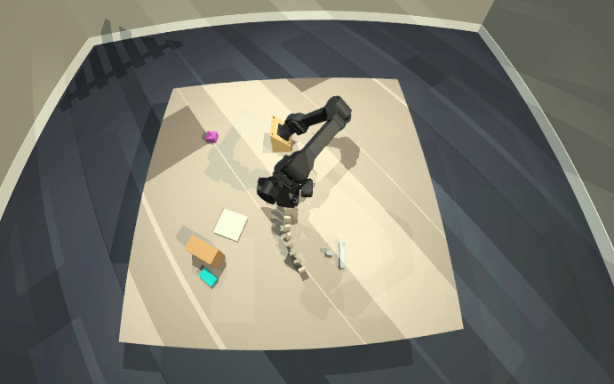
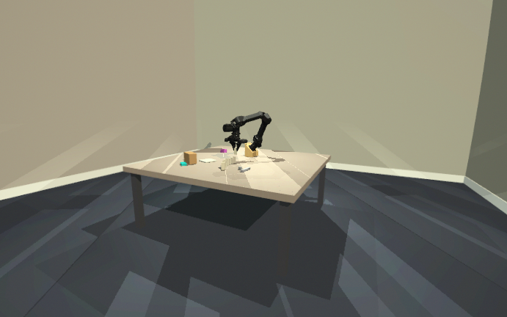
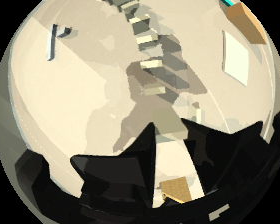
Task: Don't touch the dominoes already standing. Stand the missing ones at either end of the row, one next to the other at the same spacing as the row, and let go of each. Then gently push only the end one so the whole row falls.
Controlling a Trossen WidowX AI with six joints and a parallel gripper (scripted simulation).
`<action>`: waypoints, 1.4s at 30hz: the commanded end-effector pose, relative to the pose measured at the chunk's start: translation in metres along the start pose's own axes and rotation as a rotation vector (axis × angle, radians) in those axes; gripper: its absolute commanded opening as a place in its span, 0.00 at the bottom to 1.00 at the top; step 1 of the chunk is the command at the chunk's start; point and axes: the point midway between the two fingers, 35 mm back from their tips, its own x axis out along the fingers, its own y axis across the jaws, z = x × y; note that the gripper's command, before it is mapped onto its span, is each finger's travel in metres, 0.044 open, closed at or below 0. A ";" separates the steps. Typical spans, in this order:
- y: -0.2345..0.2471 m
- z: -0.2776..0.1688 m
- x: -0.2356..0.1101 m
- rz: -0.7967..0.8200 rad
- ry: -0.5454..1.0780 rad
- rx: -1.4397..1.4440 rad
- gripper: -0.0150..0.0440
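A row of several pale dominoes (image 1: 291, 241) (image 2: 227, 161) (image 3: 139, 26) stands on the tan table (image 1: 385, 200) (image 2: 278, 179), running in a slight curve away from the arm. My gripper (image 1: 291, 204) (image 2: 234, 149) (image 3: 167, 124) hangs just above the end of the row nearest the arm's base. It is shut on a pale domino (image 3: 172, 160), which shows upright between the dark fingers in the wrist view. In the top view the wrist hides the held domino and the nearest end of the row.
A grey bar (image 1: 341, 254) (image 3: 54, 39) and a small grey block (image 1: 329, 252) lie right of the row. A white tile (image 1: 230, 224) (image 3: 236, 59), an orange box (image 1: 203, 251) (image 2: 190, 157), a cyan block (image 1: 208, 277) and a magenta cube (image 1: 211, 137) lie to the left. The arm's tan base wedge (image 1: 278, 138) (image 2: 250, 151) stands behind.
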 end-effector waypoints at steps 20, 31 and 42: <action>0.005 -0.009 0.061 0.016 0.001 0.004 0.44; 0.005 -0.009 0.061 0.016 0.001 0.004 0.84; 0.000 -0.003 0.012 -0.006 0.003 -0.003 1.00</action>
